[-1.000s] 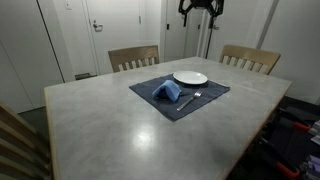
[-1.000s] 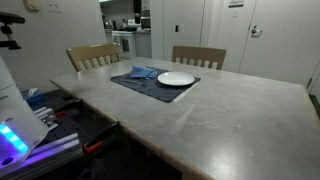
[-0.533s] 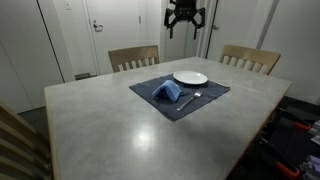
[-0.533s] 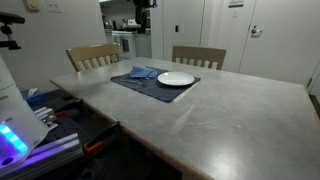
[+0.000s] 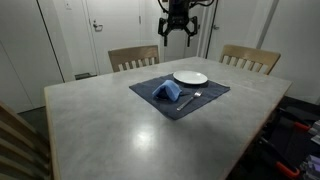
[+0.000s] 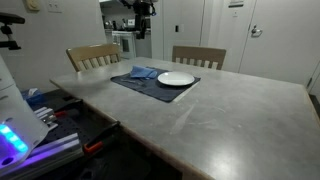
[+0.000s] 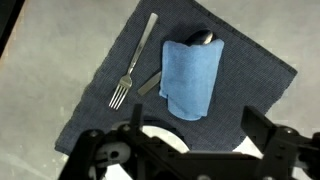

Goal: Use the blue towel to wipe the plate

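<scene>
— Hand first; how does it stand?
— Fingers spread wide, gripping nothing; it hangs high above the surface, well apart from everything on it.
— And the blue towel?
— Folded, lying on the dark placemat; the white plate sits on the same mat, near it; in the wrist view a fork lies beside the towel.

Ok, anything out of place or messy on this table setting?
Only one small thing: in the wrist view the blue towel lies over a utensil, whose ends poke out beside the fork. Nothing looks spilled or damaged.
</scene>
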Tool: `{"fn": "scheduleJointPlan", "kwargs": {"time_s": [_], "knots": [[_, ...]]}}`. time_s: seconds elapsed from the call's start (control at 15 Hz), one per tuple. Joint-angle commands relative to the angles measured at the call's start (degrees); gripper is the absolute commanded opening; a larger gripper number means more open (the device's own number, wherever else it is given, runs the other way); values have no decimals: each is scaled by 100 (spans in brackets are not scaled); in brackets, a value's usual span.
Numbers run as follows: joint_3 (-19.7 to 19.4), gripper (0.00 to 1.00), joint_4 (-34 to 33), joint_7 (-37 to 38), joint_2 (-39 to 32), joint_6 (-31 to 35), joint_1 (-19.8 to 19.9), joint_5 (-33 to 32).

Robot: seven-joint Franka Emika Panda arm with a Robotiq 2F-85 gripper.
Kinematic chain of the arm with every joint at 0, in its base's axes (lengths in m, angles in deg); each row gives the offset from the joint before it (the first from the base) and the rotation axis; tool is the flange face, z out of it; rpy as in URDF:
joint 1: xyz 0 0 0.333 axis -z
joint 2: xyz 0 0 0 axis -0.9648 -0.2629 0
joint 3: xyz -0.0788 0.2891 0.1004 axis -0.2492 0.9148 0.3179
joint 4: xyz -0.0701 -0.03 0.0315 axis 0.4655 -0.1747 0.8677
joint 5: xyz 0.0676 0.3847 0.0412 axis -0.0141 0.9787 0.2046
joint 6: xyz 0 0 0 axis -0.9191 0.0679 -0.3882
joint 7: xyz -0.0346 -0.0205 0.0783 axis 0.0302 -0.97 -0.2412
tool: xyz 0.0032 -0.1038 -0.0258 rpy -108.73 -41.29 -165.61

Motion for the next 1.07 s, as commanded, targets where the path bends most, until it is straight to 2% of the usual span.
{"fn": "scheduleJointPlan", "kwargs": {"time_s": [0.0,1.0], "knots": [[-65,100,-48,-33,-25,-86,-98,2],[-16,100,-404,56,-671,149,-575,-120]]}}
